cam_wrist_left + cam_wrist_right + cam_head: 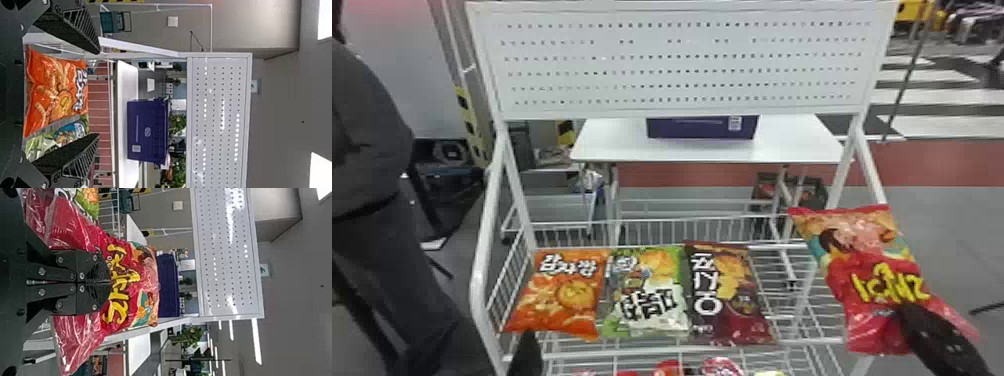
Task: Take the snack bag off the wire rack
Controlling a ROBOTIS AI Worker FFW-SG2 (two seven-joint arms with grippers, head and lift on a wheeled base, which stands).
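Red snack bag [872,260] is in the R gripper [109,282], fingers closed w/ film pinched btwn them, nr the bag's lower end. Long axis runs fwd & up from the fingertips, top end leaning L twd the wire rack [644,354]. Bag is at the rack's R end, its lower end outboard of the front R corner; can't tell if the top end touches the R post [873,170].

So the rack is on the bag's L side: next move prob. back & out to the R, top end kept off the post. Grip is low, so the top may flop or swing.

R arm is nearer by far. L gripper [98,93] is at the other end, fingers wide, nothing btwn them, nr the orange bag [564,292].
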